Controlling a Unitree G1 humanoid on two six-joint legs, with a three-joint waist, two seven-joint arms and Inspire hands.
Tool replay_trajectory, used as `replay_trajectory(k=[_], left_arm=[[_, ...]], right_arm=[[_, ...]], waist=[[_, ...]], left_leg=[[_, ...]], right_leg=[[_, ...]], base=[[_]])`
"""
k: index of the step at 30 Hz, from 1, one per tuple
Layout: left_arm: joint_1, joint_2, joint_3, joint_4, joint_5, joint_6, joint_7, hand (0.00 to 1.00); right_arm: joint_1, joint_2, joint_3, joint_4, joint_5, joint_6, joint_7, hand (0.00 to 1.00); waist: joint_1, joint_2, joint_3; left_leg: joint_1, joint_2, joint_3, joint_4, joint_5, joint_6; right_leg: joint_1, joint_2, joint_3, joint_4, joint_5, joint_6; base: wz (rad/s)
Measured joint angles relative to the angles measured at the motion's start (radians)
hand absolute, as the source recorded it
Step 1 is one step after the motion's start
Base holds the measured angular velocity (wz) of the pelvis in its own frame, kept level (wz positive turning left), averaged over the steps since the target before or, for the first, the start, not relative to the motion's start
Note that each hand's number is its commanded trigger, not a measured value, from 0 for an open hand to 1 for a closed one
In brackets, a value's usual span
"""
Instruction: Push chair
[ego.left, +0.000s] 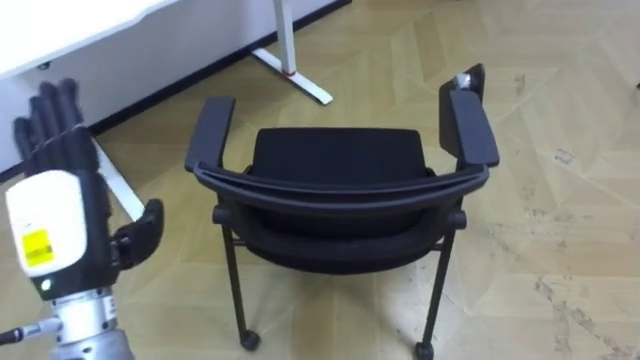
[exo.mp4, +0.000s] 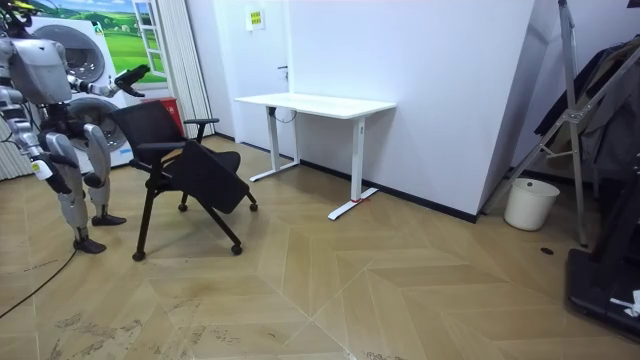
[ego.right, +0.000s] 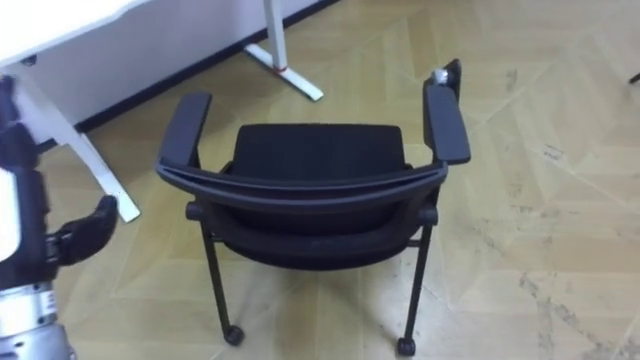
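While the black chair (ego.left: 340, 190) stands on the wood floor (ego.left: 560, 120) facing the white desk (ego.left: 90, 30), the left hand (ego.left: 50, 220) hovers left of the chair, fingers straight, apparently not touching it.

Herringbone wood floor (ego.left: 560, 120) bears the black chair (ego.left: 335, 160) on casters; white desk's foot (ego.left: 295, 80) beyond it.

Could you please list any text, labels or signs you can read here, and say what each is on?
The yellow label on the back of the left hand: too blurred to read.
The yellow sign on the wall: too small to read.
The chair: no print visible.
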Motion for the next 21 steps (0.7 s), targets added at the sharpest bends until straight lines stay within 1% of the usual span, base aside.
replay_trajectory(k=[1, 5, 6, 8, 10, 12, 21], left_arm=[[0.000, 0.000, -0.014, 0.000, 0.010, 0.006, -0.008, 0.00], [0.000, 0.002, -0.030, 0.000, 0.042, 0.011, -0.040, 0.00], [0.000, 0.005, -0.044, 0.000, 0.046, 0.013, -0.041, 0.00], [0.000, 0.008, -0.060, 0.000, 0.053, 0.013, -0.044, 0.00], [0.000, 0.020, -0.084, 0.000, 0.068, 0.013, -0.045, 0.00], [0.000, 0.027, -0.097, 0.000, 0.078, 0.012, -0.050, 0.00], [0.000, 0.039, -0.132, -0.001, 0.084, 0.011, -0.120, 0.00]], right_arm=[[-0.001, 0.000, -0.001, 0.005, 0.000, 0.000, 0.005, 0.00], [-0.002, 0.000, -0.012, 0.008, -0.001, 0.000, 0.014, 0.00], [-0.002, 0.000, -0.018, 0.008, 0.000, 0.000, 0.014, 0.00], [-0.003, 0.000, -0.020, 0.007, 0.000, 0.000, 0.015, 0.00], [-0.003, 0.000, -0.021, 0.006, -0.002, 0.000, 0.015, 0.00], [-0.004, 0.000, -0.021, 0.000, -0.002, 0.000, 0.018, 0.00], [-0.008, 0.000, -0.021, -0.008, -0.001, -0.001, 0.021, 0.00]], waist=[[-0.005, 0.000, -0.0001], [-0.018, -0.001, 0.0011], [-0.026, -0.001, 0.0015], [-0.028, -0.001, 0.0016], [-0.033, -0.003, 0.0023], [-0.033, -0.001, 0.0014], [-0.035, 0.000, 0.0006]], left_leg=[[0.003, 0.000, 0.005, -0.001, 0.000, 0.000], [0.007, 0.000, 0.011, -0.001, 0.000, 0.000], [0.007, 0.000, 0.013, -0.002, 0.000, 0.000], [0.007, 0.000, 0.023, -0.003, 0.000, 0.000], [0.008, 0.001, 0.032, -0.003, 0.000, 0.000], [0.006, 0.001, 0.034, -0.004, 0.000, 0.000], [0.005, 0.001, 0.034, -0.005, 0.000, 0.000]], right_leg=[[0.000, 0.001, 0.005, 0.000, 0.000, 0.000], [0.000, 0.002, 0.015, 0.000, 0.000, 0.000], [0.000, 0.002, 0.015, -0.001, 0.000, 0.000], [-0.001, 0.002, 0.017, -0.001, 0.000, 0.000], [-0.003, 0.003, 0.023, -0.001, 0.000, 0.000], [-0.009, 0.003, 0.028, -0.001, 0.001, 0.001], [-0.014, 0.005, 0.040, -0.002, 0.001, 0.001]], base=[[-0.10], [-0.08], [0.00], [-0.03], [-0.08], [-0.07], [-0.03]])
